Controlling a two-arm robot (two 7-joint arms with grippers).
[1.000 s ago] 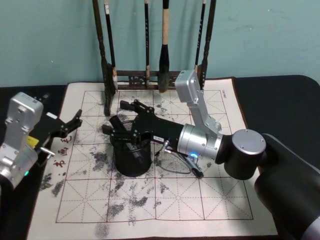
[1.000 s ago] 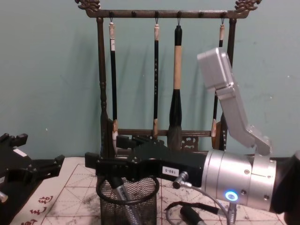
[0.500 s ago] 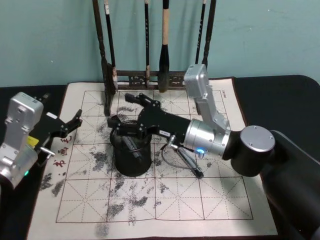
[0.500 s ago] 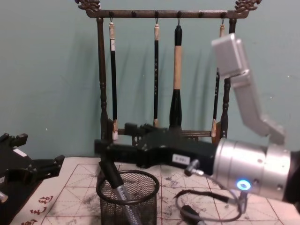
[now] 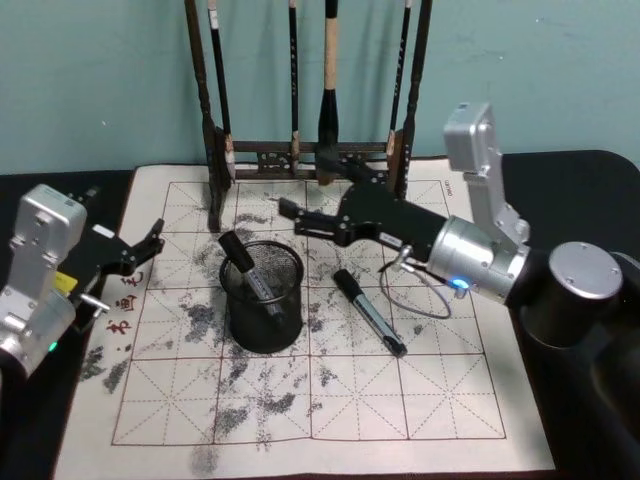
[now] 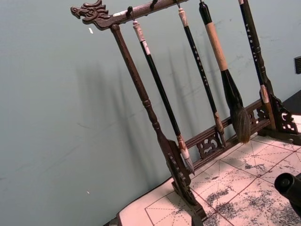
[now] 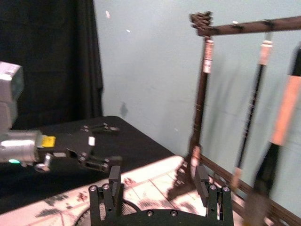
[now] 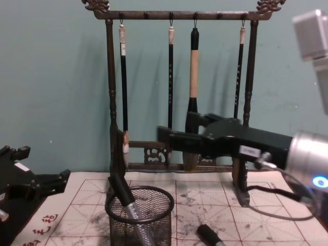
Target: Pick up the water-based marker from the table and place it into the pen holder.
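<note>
From where I stand, the marker (image 5: 243,265) sits in the pen holder (image 5: 262,322), leaning, its dark cap poking over the rim on the left-rear side. The right pincer (image 5: 295,216) hangs spread wide and empty, up over the mat (image 5: 450,400), just behind and to the right of the cup, so the cup lies toward the robot and slightly left of it. A second marker (image 5: 368,312) lies flat just right of the holder, its long axis running far-left to near-right, under the right forearm; that arm looks the nearer if it is wanted. The left pincer (image 5: 150,247) waits parted at the mat's left edge. The brush rack (image 5: 215,170) stands close behind, so free room looks to lie upward and rightward over the dark counter (image 5: 560,180).
</note>
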